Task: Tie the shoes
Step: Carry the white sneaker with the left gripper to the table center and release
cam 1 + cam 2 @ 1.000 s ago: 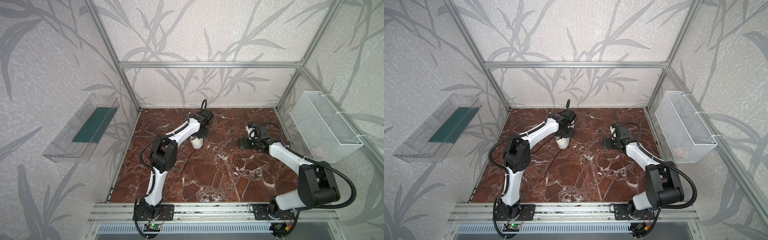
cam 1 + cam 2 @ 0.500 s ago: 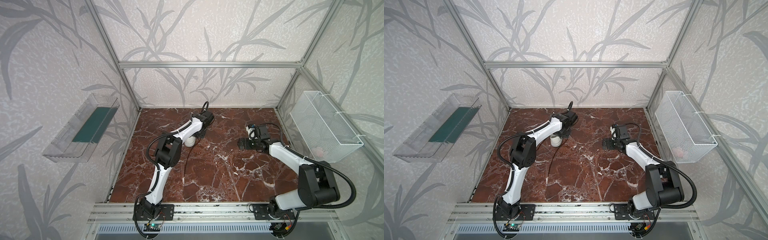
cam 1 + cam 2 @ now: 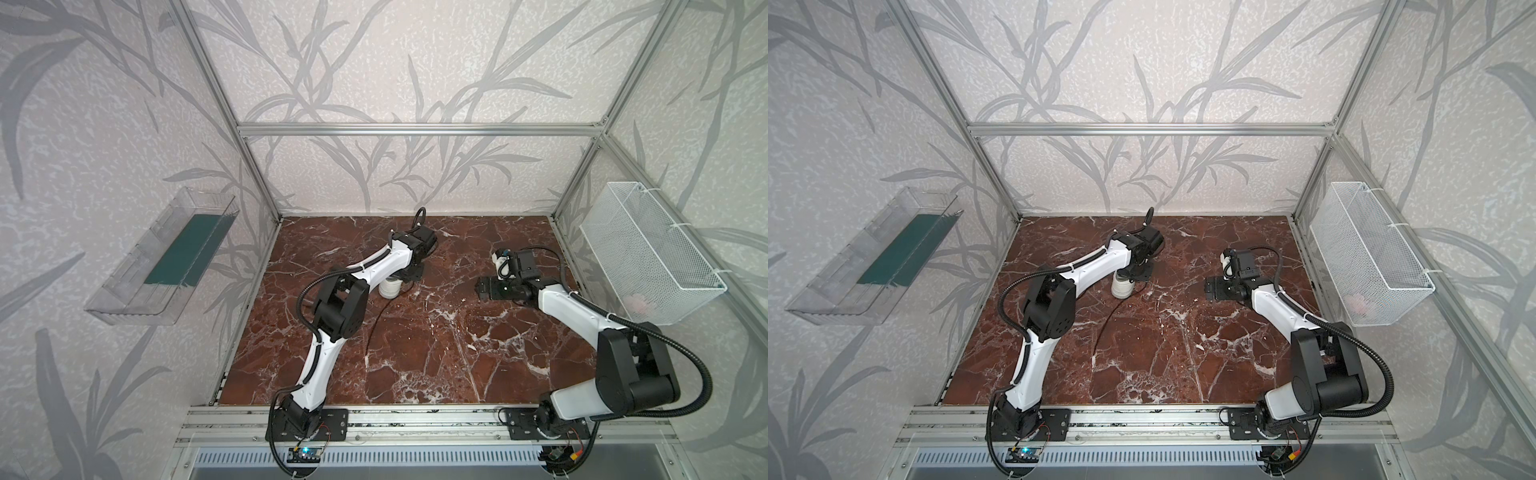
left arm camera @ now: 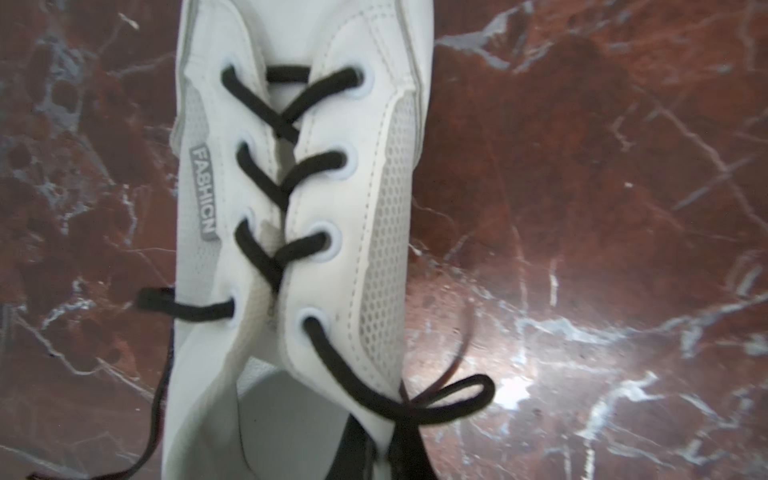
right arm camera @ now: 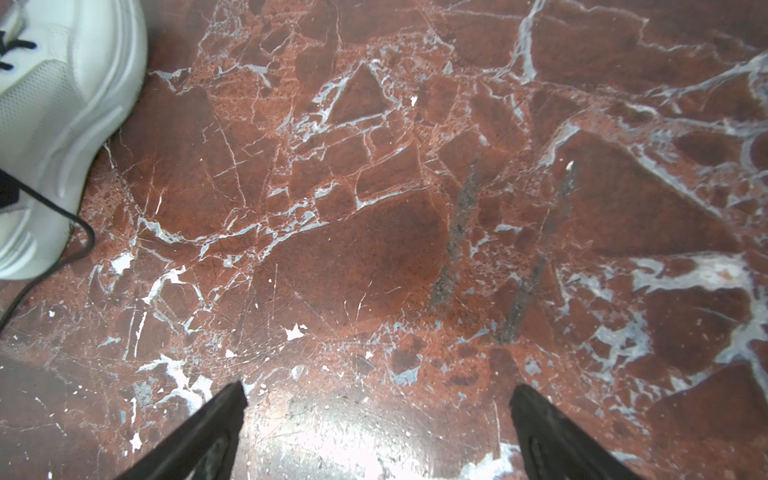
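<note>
Sneaker [image 4: 291,249] directly beneath left gripper [image 3: 409,276] — right gripper [image 5: 378,432] well apart.

Red marble tabletop [image 3: 436,353], 1 white sneaker [image 3: 390,287], black laces [image 4: 266,174] trailing

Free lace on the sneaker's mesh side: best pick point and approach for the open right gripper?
Grip the lace loop raised above the marble beside the sneaker, probably from above with the right gripper: it sticks out over the upper's edge.
</note>
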Available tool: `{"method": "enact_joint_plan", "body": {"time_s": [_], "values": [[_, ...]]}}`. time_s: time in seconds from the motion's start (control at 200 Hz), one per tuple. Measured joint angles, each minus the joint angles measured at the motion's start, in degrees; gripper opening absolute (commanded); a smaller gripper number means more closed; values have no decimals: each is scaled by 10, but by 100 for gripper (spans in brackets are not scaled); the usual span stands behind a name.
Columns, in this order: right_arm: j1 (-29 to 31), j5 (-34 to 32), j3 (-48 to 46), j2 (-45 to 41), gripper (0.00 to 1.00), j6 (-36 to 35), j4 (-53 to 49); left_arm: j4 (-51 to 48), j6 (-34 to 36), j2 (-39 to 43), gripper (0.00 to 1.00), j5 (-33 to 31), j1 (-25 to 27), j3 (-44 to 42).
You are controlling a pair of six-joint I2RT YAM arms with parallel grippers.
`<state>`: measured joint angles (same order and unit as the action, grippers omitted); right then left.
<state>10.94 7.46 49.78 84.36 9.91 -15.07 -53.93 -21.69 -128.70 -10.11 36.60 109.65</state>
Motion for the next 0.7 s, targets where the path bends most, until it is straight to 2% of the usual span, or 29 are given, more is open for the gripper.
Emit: {"method": "enact_joint_plan", "body": {"time_s": [0.35,0.55,0.7], "values": [[-4,-16,0,-16,99,-5,-3,29,-86,4,5,93,74,6],[-12,-20,0,-26,99,-3,-3,21,-105,-13,3,93,88,55],[-12,-21,0,-26,99,3,-3,49,-133,-15,4,87,78,48]]}}
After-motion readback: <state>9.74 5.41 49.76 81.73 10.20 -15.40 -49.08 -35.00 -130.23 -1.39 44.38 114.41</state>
